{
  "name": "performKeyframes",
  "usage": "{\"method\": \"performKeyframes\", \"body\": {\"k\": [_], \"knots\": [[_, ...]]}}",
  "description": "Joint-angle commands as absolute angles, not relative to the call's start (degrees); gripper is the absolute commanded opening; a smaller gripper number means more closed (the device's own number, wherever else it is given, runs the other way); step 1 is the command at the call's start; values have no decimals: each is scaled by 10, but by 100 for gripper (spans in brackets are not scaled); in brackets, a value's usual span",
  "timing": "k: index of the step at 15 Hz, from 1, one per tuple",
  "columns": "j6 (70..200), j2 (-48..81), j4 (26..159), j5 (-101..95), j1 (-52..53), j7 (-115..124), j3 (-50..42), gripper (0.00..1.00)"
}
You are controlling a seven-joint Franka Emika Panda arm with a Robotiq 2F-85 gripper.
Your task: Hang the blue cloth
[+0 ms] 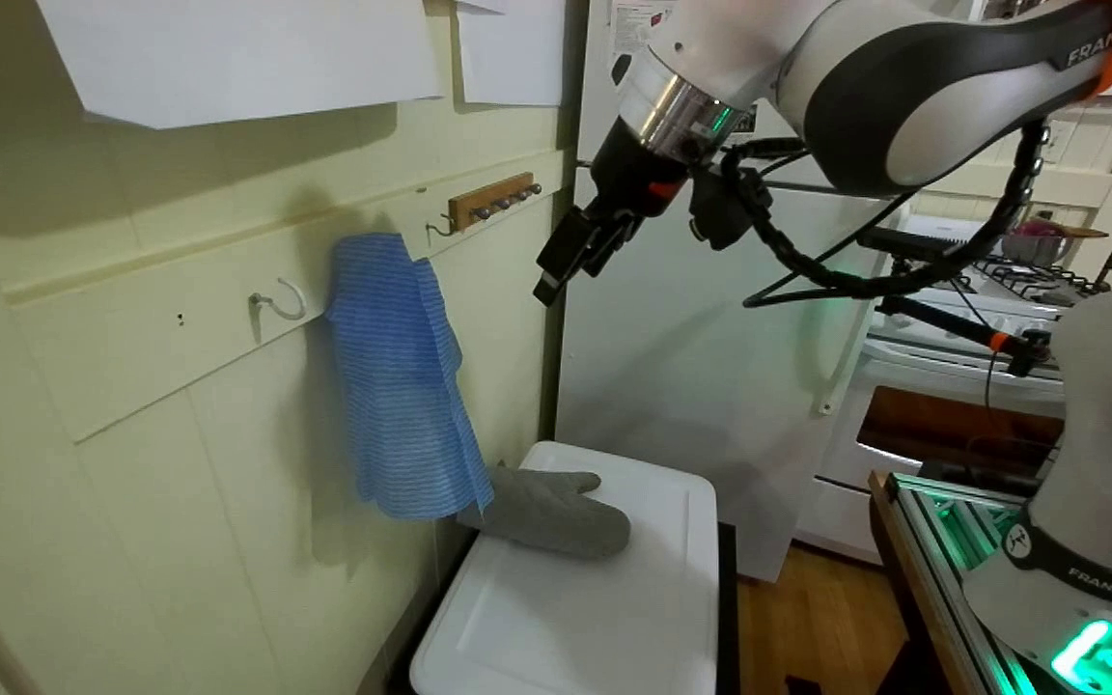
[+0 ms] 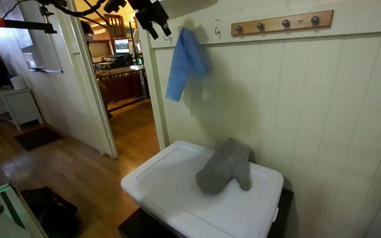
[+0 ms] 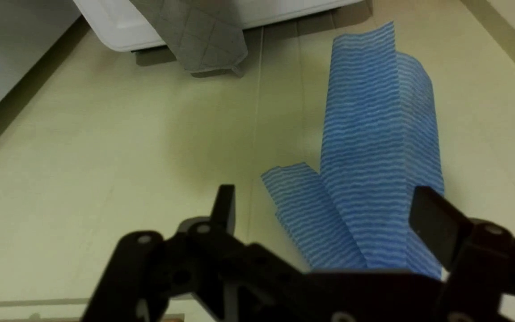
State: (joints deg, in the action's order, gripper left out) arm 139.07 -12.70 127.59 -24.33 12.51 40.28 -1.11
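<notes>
The blue cloth (image 1: 406, 386) hangs limp against the wall, with fine paler stripes; it also shows in an exterior view (image 2: 181, 62) and in the wrist view (image 3: 365, 134). Its top is bunched at the hook rail, and whatever holds it there is hidden under the fabric. My gripper (image 1: 570, 277) is open and empty, up and away from the wall; it also shows in an exterior view (image 2: 160, 33). In the wrist view, the gripper's (image 3: 324, 190) fingers are wide apart, with the cloth seen beyond them, not gripped.
A white hook (image 1: 281, 301), a small metal hook (image 2: 217, 31) and a wooden peg rack (image 2: 282, 23) are on the wall. A grey oven mitt (image 2: 223, 167) lies on a white lidded bin (image 2: 177, 188) below. Paper sheets (image 1: 247, 58) hang above; a fridge (image 1: 691, 386) stands behind the arm.
</notes>
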Motion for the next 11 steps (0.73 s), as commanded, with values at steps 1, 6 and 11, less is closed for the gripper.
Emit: {"method": "performKeyframes", "body": {"k": [1,6,11], "knots": [[1410,-167,1324,-203,73,389,33,100],[1406,-161,1316,-175,41,378,64,100],[1407,-166,1322,-170,38,377,67,100]]}}
